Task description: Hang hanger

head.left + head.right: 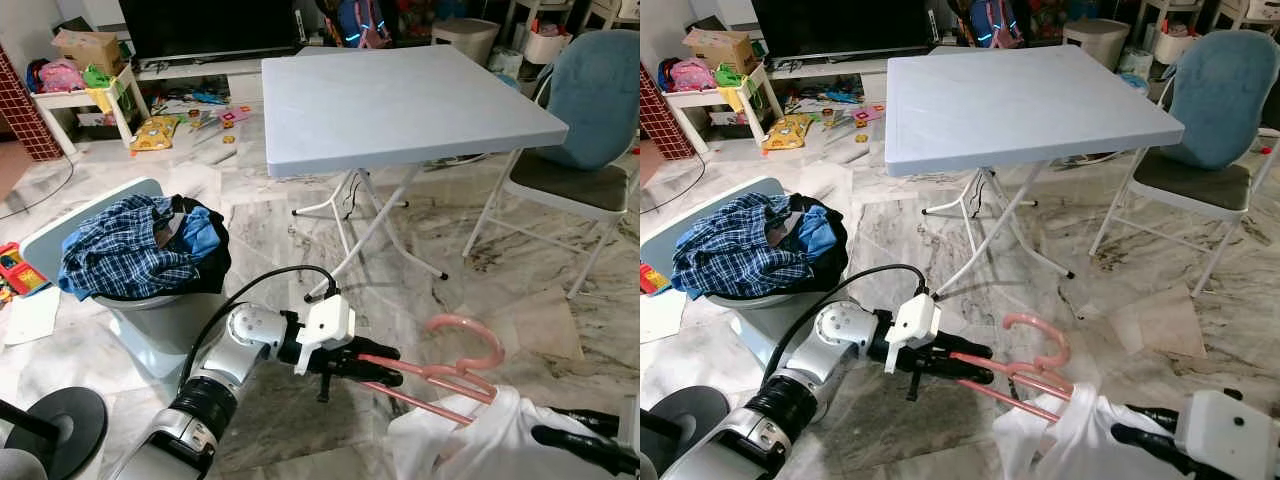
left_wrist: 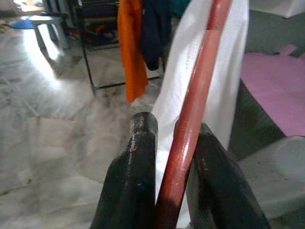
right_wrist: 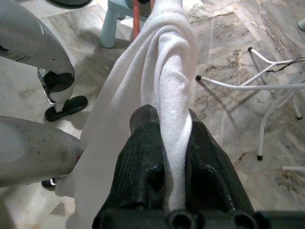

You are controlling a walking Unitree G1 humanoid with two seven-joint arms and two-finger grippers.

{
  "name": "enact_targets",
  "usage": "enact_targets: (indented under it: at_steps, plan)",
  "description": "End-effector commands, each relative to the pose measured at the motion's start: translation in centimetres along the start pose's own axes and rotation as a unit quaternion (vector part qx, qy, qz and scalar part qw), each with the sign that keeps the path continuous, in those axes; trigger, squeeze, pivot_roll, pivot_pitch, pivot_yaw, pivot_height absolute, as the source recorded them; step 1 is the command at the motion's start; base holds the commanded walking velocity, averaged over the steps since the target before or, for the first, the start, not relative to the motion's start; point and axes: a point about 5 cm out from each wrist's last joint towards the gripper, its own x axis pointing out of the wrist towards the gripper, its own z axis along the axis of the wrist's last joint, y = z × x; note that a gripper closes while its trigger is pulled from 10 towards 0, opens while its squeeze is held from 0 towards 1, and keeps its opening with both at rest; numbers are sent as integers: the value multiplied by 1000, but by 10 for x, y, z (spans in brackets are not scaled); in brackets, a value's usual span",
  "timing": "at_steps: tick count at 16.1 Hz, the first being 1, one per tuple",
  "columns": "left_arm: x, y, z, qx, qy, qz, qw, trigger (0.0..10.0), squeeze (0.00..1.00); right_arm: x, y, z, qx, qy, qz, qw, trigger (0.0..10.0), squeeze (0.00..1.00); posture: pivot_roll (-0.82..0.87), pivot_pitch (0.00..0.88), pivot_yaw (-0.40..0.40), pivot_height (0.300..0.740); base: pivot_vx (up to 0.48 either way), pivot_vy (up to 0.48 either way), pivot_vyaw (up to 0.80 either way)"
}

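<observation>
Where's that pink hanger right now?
The pink hanger is low in the head views, held by the left gripper over the marble floor, in front of the folding table, its far end inside the white garment.

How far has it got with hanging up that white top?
So far: the white garment appears draped on the pink hanger. In hand: the left gripper clamps the hanger's bar, the right gripper pinches the cloth. Left: carrying it to the clothes rack and hooking it on.

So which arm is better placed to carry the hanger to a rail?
Left, probably. The left gripper is shut on the pink hanger at its bar, away from the hook. The right gripper only pinches the white garment.
</observation>
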Motion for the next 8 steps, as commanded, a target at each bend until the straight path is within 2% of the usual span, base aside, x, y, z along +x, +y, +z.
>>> enact_targets:
  at_steps: [1, 8]
  plan:
    - [-1, 2, 8, -14, -27, 2, 1000, 0, 0, 2, 1, 6, -18, -12, 14, 1000, 10000, 0, -84, 0, 25, 740, 0, 0, 0]
    - [-1, -4, 15, -75, -50, -33, 995, 0, 0, 3, -1, -1, -20, -5, 8, 1000, 10000, 0, -85, 0, 25, 740, 0, 0, 0]
